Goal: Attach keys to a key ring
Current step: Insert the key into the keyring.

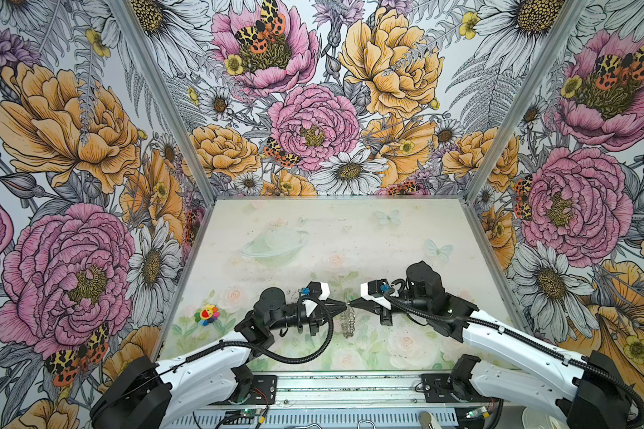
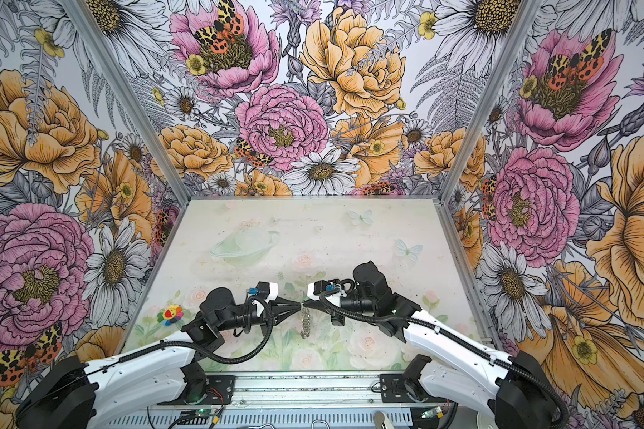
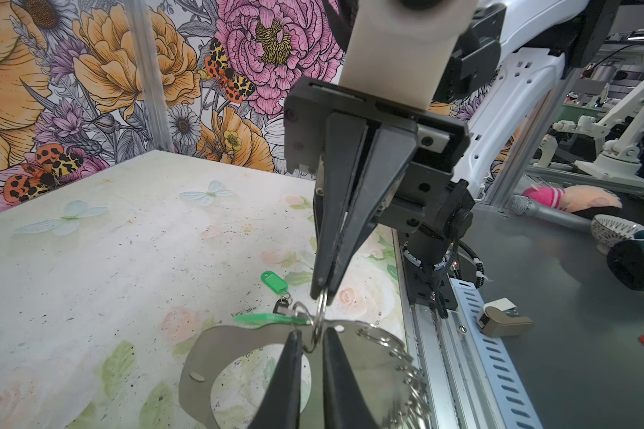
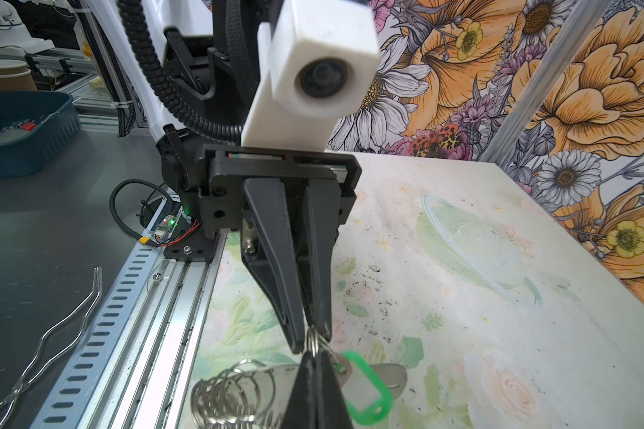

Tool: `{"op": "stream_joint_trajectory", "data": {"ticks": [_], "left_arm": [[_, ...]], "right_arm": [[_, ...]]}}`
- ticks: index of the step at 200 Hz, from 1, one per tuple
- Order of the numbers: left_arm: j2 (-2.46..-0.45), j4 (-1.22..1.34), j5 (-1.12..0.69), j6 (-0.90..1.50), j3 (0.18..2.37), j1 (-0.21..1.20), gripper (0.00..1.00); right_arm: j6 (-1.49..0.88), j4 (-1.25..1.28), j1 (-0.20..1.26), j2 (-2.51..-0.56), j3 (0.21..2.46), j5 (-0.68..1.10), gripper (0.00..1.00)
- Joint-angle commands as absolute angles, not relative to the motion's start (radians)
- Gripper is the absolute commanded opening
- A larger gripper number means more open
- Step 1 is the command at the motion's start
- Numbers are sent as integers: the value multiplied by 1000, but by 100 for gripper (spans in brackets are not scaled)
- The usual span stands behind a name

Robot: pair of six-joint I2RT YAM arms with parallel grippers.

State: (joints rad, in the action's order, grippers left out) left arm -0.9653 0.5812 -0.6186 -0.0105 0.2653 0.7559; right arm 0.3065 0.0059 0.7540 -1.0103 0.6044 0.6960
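While the two arms point tip to tip, the flat grey horseshoe-shaped key ring plate (image 1: 347, 324) hangs edge-on right under where they meet, in both top views. Its row of small silver wire rings (image 4: 231, 393) is bunched along one edge.

The right gripper (image 1: 354, 302) is clamped fully closed on the rim of one silver split ring (image 3: 320, 312) at the plate's top. The left gripper (image 1: 341, 306) is closed down to a narrow slit, and its fingers (image 3: 289, 375) pinch that same ring from the opposite side.

One bright green oblong plastic tag (image 4: 369, 393) dangles from a small ring just beside the plate; its label window is too blurred to read. A second green tag (image 3: 274, 281) with a tiny dark metal key (image 3: 281, 307) sits near the plate on the right arm's side — can't tell if it's lying on the table.

Well away from the plate, on the left arm's side, there's a rainbow-coloured flower toy (image 1: 206, 314) on the pale floral table mat (image 1: 313, 237).
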Motion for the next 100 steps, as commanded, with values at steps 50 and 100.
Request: {"op": "stream_joint_trajectory", "data": {"ticks": [50,100], "left_arm": [[-995,625,-661,-14,291,750,12],[-1001,608,-646,-13,302,750,1]], "right_arm": [[290,80,761,-1022,612,733,0],[277,86,759,-1033,609,721,0]]}}
